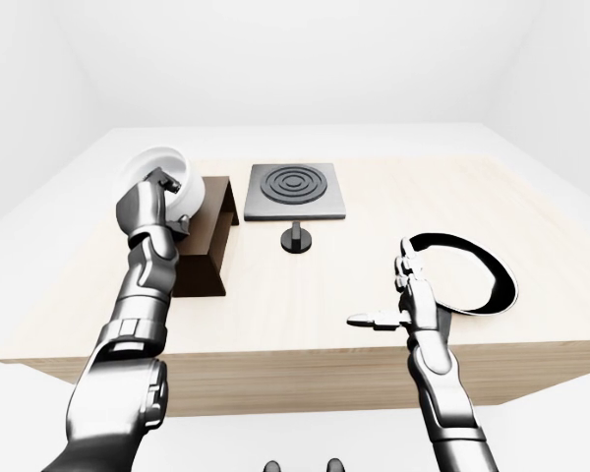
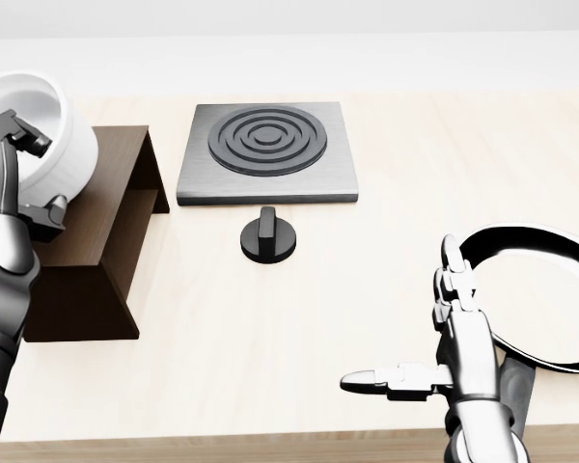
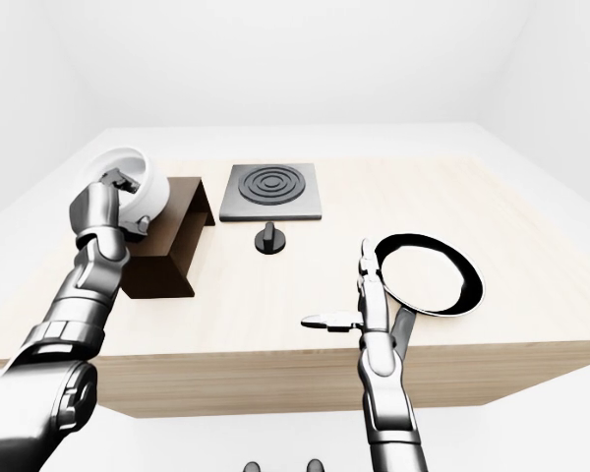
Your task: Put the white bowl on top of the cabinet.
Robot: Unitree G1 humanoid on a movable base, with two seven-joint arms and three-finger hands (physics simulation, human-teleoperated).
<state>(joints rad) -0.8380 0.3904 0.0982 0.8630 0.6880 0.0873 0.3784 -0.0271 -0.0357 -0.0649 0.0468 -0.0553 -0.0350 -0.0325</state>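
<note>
The white bowl [image 2: 48, 121] is tilted at the top left of the head view, over the left end of the dark brown cabinet [image 2: 101, 241]. My left hand [image 2: 34, 172] is shut on the bowl, with fingers [image 2: 17, 127] hooked over its rim and the thumb against its outer wall. I cannot tell whether the bowl's underside rests on the cabinet top. My right hand [image 2: 405, 318] is open above the table at the lower right, palm edge-on, holding nothing.
A grey hob plate with black rings [image 2: 266, 149] lies right of the cabinet, with a black knob [image 2: 267, 236] just below it. A black pan with a white inside [image 2: 560, 246] sits by my right hand. The table's edge [image 2: 270, 439] runs along the bottom.
</note>
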